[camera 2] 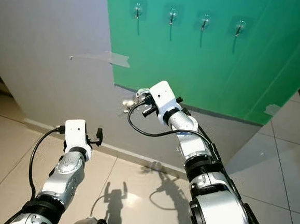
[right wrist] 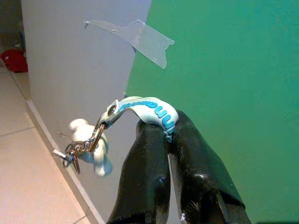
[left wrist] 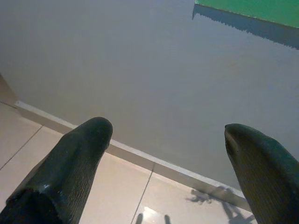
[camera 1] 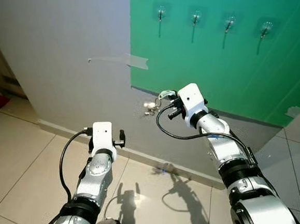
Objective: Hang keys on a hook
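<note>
Keys (right wrist: 77, 150) on white-and-blue strap (right wrist: 148, 110), dangling mid-frame with white charm; four hooks (camera 1: 195, 17) in row, upper right, on green panel.

keys (right wrist: 81, 148) blurred; right gripper (right wrist: 168, 140) base cut off.

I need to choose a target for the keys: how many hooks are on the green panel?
4, in one row along the top of the green panel: leftmost hook, second hook, third hook, rightmost hook. All look bare; none seems hidden.
</note>
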Motion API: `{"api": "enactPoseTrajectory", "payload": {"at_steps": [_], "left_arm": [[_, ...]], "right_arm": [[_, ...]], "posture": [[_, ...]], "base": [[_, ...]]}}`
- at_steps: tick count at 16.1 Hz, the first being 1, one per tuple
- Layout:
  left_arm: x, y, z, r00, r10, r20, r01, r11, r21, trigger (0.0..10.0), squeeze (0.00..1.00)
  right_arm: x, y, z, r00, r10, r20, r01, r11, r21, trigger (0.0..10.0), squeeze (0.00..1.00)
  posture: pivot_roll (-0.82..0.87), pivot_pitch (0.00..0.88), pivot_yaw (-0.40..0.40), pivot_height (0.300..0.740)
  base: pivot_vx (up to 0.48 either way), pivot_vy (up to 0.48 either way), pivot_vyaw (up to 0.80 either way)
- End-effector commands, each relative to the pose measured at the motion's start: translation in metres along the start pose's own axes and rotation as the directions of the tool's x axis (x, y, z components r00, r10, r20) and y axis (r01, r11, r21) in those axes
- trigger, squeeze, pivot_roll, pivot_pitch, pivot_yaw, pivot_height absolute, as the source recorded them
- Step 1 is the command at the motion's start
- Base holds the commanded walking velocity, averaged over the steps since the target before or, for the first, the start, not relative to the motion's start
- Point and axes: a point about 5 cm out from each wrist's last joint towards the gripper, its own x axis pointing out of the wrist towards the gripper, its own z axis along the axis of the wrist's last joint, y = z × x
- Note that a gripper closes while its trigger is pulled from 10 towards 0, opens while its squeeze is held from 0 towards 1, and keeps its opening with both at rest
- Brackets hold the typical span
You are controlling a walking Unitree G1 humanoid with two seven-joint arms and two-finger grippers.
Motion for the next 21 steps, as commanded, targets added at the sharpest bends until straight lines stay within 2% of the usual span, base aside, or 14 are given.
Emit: {"api": "enactPoseTrajectory", "payload": {"at_steps": [1, 5, 8, 13, 16, 17, 21], "left_arm": [[0.000, -0.004, 0.004, 1.000, -0.016, 0.017, 0.016, 1.000, 0.012, 10.0, 0.00], [0.001, -0.004, 0.005, 1.000, -0.018, 0.017, 0.018, 1.000, 0.000, 10.0, 0.00], [0.001, -0.003, 0.005, 1.000, -0.019, 0.017, 0.020, 1.000, -0.016, 10.0, 0.00], [0.002, -0.004, 0.006, 0.999, -0.025, 0.022, 0.025, 1.000, 0.003, 10.0, 0.00], [0.003, -0.006, 0.008, 0.999, -0.029, 0.026, 0.028, 0.999, 0.015, 10.0, 0.00], [0.003, -0.006, 0.009, 0.999, -0.030, 0.031, 0.030, 0.999, 0.015, 10.0, 0.00], [0.004, -0.006, 0.010, 0.999, -0.030, 0.033, 0.029, 0.999, 0.015, 10.0, 0.00]], "right_arm": [[-0.002, -0.004, 0.003, 1.000, -0.002, 0.016, 0.003, 1.000, -0.015, 0.0, 0.00], [0.002, -0.006, 0.013, 0.999, 0.008, 0.045, -0.007, 0.999, -0.032, 0.0, 0.00], [0.001, -0.005, 0.010, 0.999, 0.009, 0.038, -0.007, 1.000, -0.028, 0.0, 0.00], [0.002, -0.004, 0.015, 0.998, 0.019, 0.054, -0.017, 1.000, -0.025, 0.0, 0.00], [0.010, -0.016, 0.051, 0.988, 0.037, 0.149, -0.028, 0.998, -0.059, 0.0, 0.00], [0.013, -0.022, 0.073, 0.977, 0.057, 0.207, -0.043, 0.997, -0.071, 0.0, 0.00], [0.018, -0.032, 0.122, 0.943, 0.112, 0.313, -0.078, 0.990, -0.119, 0.0, 0.00]], "posture": [[-0.12, 0.000, 0.001, 0.740], [-0.12, 0.000, 0.001, 0.740], [-0.12, 0.000, 0.002, 0.740], [-0.12, 0.000, 0.002, 0.740], [-0.13, 0.000, 0.005, 0.740], [-0.13, 0.000, 0.005, 0.740], [-0.12, 0.000, 0.002, 0.740]], "base": [[0.450, 0.000, 0.00], [0.453, 0.000, 0.00], [0.442, 0.000, 0.00], [0.000, 0.000, 0.00], [0.000, 0.000, 0.00], [0.000, 0.000, 0.00], [0.000, 0.000, 0.00]]}}
